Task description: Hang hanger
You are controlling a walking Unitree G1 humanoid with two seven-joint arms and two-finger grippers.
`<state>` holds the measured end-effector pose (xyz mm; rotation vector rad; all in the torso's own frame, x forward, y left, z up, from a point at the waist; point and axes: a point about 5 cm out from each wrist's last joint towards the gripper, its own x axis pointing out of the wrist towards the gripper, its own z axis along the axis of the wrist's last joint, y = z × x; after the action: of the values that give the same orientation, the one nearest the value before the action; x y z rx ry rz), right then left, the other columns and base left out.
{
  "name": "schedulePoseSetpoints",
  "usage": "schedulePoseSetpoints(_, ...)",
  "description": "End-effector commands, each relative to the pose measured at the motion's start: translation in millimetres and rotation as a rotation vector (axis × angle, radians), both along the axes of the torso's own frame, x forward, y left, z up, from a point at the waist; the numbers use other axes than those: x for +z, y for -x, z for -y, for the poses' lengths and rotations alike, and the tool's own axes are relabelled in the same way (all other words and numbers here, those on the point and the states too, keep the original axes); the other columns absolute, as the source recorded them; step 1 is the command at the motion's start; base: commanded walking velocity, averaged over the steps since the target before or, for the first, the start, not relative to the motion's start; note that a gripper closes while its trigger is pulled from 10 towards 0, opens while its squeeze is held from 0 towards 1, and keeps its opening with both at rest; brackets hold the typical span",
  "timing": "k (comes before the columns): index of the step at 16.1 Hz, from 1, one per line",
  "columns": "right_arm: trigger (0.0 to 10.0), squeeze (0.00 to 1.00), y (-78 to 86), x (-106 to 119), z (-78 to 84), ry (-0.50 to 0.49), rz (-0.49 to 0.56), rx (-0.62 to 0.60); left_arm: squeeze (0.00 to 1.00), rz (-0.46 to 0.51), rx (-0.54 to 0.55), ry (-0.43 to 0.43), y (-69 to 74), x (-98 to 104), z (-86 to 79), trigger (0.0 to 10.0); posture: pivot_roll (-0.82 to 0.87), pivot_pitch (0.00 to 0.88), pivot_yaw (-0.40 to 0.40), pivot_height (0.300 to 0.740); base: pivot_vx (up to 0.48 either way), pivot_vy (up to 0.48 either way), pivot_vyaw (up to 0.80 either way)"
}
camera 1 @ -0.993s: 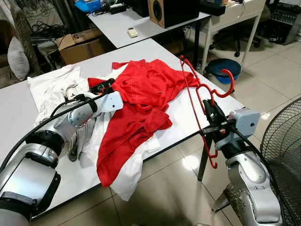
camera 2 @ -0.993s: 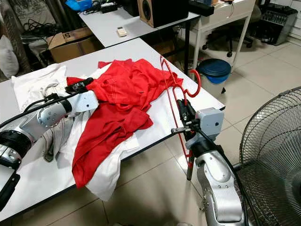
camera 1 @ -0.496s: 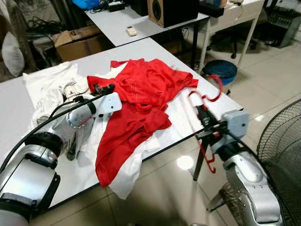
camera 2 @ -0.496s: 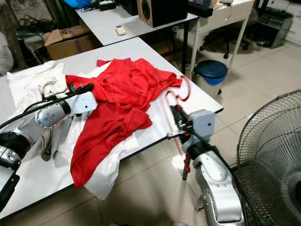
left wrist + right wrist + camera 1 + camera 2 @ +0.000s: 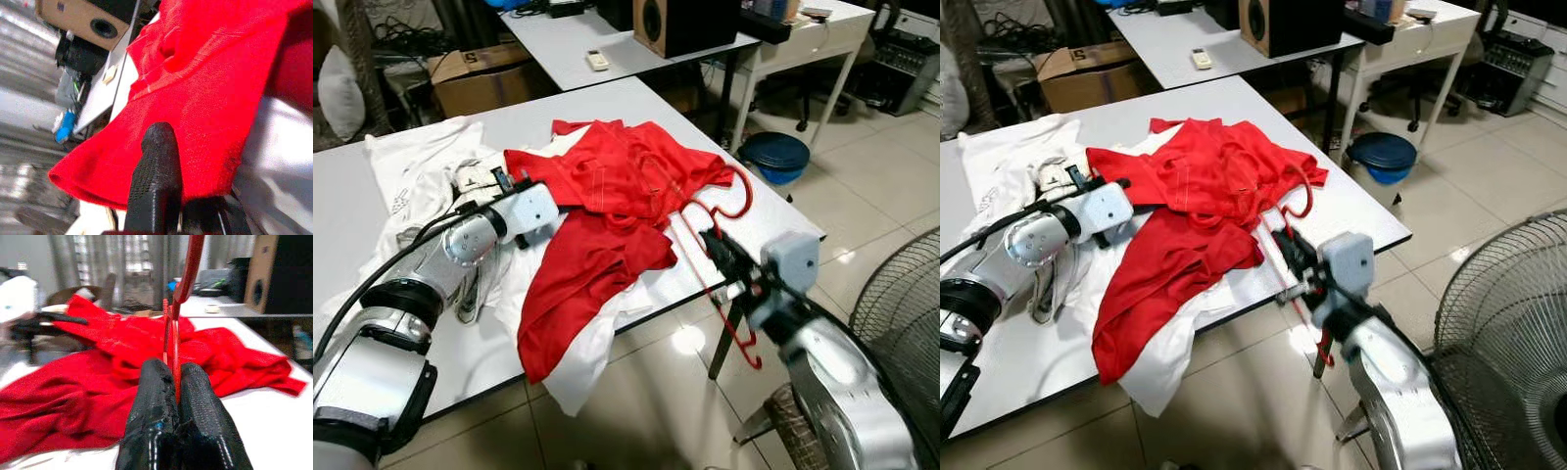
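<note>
White work table [image 5: 607,108] on a tiled floor, further desks and a speaker beyond, a wire fan guard [image 5: 901,323] at the near right.

Right gripper [image 5: 173,382]: fingers pressed together, pinching the thin bar of the red hanger [image 5: 710,259]. Position: off the table's near right edge, reaching in towards the cloth. The grip on the bar leaves the hook [image 5: 736,191] free at the far end, which I judge suits carrying it to a rail; no rail can be made out.

Hanger: tilted, hook end over the table and touching or just above the red garment [image 5: 617,196]; lower end hanging past the table edge towards the floor. Whether any part is threaded into the garment cannot be told.

Left gripper [image 5: 504,181]: on the table at the left edge of the red garment, one black finger [image 5: 156,166] lying against the red fabric. Whether it is spread or clamped on the cloth cannot be told. Likely placed there to steady or hold the garment.

Red garment: crumpled, spread across the table centre, a fold drooping over the near edge, lying on white clothing [image 5: 411,176].

Blue bin [image 5: 773,155]: on the floor, far right of the table.
</note>
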<state>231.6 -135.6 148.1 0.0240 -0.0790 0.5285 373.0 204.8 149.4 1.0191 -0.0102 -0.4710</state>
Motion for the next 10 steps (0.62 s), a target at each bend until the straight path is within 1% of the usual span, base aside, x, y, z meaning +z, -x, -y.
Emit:
schedulePoseSetpoints(1,10.0,0.00,5.7,8,-1.7,-0.015,0.021,0.046,0.00,-0.005,0.009,0.056,-3.8,9,1.3,0.0,-0.19,0.000,0.063,0.740,0.000,0.000,0.00)
schedulePoseSetpoints(2,10.0,0.00,13.3,10,-1.7,-0.017,0.024,0.088,0.00,-0.004,0.005,0.151,-9.0,19,8.9,0.0,-0.19,0.000,0.073,0.740,0.000,0.000,0.00)
schedulePoseSetpoints(3,10.0,0.00,23.0,13,-1.7,-0.029,0.019,0.140,0.00,0.009,-0.018,0.210,-17.2,38,20.2,0.0,-0.19,0.000,0.077,0.740,0.000,0.000,0.00)
schedulePoseSetpoints(4,10.0,0.00,28.8,15,-2.2,-0.031,0.014,0.174,0.00,0.023,-0.037,0.233,-23.2,54,28.6,0.0,-0.20,0.000,0.089,0.740,0.000,0.000,0.00)
schedulePoseSetpoints(5,10.0,0.00,30.7,15,-2.6,-0.033,0.010,0.186,0.00,0.030,-0.046,0.237,-25.1,60,31.6,0.0,-0.20,0.000,0.089,0.740,0.000,0.000,0.00)
schedulePoseSetpoints(6,10.0,0.00,35.2,15,-2.8,-0.029,0.000,0.207,0.00,0.058,-0.077,0.250,-31.3,82,43.2,0.0,-0.21,0.000,0.100,0.740,0.000,0.000,0.00)
schedulePoseSetpoints(8,10.0,0.00,36.1,15,-2.2,-0.023,-0.004,0.204,0.00,0.070,-0.104,0.243,-32.8,92,49.5,0.0,-0.21,0.000,0.103,0.740,0.000,0.000,0.00)
schedulePoseSetpoints(9,10.0,0.00,32.6,13,-1.2,-0.019,-0.005,0.173,0.00,0.071,-0.152,0.228,-32.4,99,57.7,0.0,-0.22,0.000,0.113,0.740,0.000,0.000,0.00)
schedulePoseSetpoints(10,10.0,0.00,22.4,12,0.7,-0.015,-0.001,0.096,0.00,0.063,-0.220,0.205,-29.5,105,66.6,0.0,-0.22,0.000,0.113,0.740,0.000,0.000,0.00)
